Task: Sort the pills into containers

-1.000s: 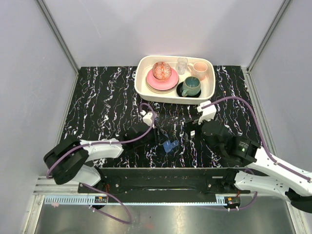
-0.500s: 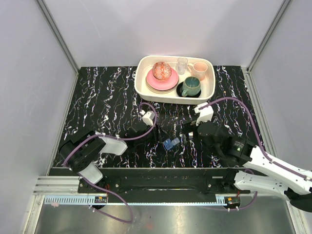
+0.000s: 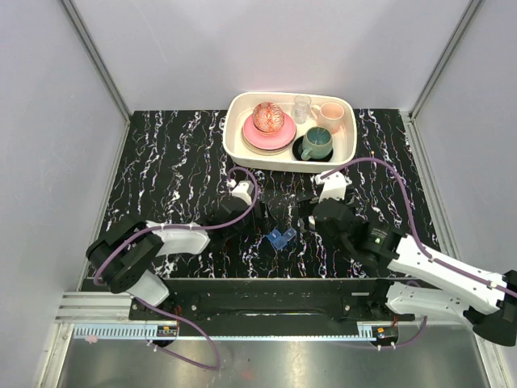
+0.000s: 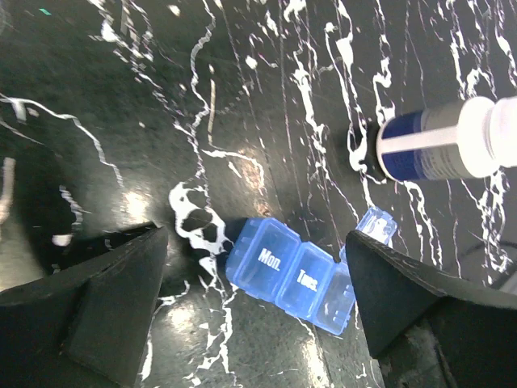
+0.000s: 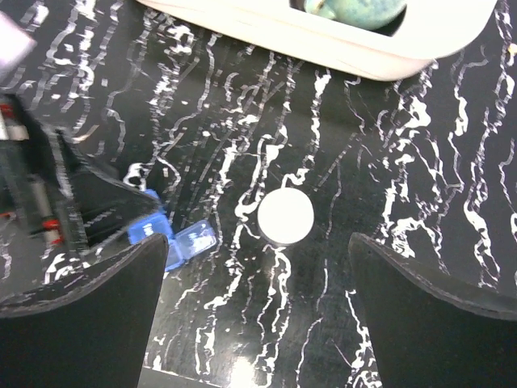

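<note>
Two black grippers are hanging low over the black table with white marble veins (image 3: 161, 162), facing each other near its front middle. The left gripper (image 4: 257, 242) is standing wide open and is holding nothing. The small blue translucent rectangular pill box (image 4: 295, 275) is lying flat on the table below the gap between its fingers, not touching them. The labels "Mon." and "Tue." are showing on two closed lids, and the lid at one end (image 4: 376, 226) is standing open. The right gripper (image 5: 258, 241) is also spread wide and is gripping nothing. Below it a white plastic bottle with a dark blue label (image 4: 436, 145) is standing near the pill box but apart from it. At the far side a cream rounded tray (image 3: 275, 162) is carrying a teal mug (image 3: 317, 142) and a pink cup (image 3: 329, 113).
</note>
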{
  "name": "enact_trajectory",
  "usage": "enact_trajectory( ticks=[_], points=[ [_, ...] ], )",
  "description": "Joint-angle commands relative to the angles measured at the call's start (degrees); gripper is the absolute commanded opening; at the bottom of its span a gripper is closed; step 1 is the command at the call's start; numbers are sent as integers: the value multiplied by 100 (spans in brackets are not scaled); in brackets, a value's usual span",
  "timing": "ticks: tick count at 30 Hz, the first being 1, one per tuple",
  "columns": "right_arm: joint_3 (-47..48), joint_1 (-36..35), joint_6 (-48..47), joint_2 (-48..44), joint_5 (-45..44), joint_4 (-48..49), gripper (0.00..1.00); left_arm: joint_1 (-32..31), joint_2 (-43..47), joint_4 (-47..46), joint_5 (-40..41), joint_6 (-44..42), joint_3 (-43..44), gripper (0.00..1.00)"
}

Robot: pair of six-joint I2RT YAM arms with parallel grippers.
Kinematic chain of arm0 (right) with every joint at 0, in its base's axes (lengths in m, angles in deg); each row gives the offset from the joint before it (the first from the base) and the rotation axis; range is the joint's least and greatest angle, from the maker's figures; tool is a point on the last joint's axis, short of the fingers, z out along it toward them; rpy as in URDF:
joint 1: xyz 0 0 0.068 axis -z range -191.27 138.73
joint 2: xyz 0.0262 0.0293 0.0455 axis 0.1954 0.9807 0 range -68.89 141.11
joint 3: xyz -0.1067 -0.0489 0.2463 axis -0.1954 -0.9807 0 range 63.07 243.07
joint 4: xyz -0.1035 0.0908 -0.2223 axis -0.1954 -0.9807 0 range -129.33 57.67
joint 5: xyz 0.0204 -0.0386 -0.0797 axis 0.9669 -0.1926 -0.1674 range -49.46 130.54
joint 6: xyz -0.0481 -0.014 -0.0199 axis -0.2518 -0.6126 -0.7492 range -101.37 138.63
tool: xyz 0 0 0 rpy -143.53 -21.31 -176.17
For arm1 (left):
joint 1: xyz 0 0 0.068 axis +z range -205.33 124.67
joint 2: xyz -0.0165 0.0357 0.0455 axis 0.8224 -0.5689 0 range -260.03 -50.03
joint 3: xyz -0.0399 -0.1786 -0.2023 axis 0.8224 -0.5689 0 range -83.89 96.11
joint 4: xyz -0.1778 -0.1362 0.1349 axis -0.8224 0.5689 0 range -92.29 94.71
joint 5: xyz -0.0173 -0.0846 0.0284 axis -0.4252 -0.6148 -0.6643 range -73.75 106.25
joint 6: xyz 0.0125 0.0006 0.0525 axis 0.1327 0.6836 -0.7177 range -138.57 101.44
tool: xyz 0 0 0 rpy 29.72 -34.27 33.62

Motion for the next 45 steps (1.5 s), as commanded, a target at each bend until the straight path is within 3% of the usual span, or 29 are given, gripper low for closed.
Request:
enact_trajectory(
  ticks=[1,6,13,19,28,38,45],
  points=[
    [306,374,482,432,-444,-248,100,14,625,1248,978,-368,554,97],
    [403,1525,570,1197,847,-257,100,14,1556,1865,1260,-465,714,99],
    [614,1773,693,2356,1085,-170,100,-38,2699,2076,1146,-421,529,99],
    [535,1957,807,2779,1340,6,99,-56,3201,2269,1084,-439,398,99],
    [193,2265,737,3034,1806,542,97,-65,3202,2261,1040,-395,283,99],
    [43,2432,676,3149,1982,850,82,-65,3122,2182,1014,-369,248,99],
    [-36,2494,632,3228,2000,920,78,-65,3078,2129,988,-369,239,99]
  ],
)
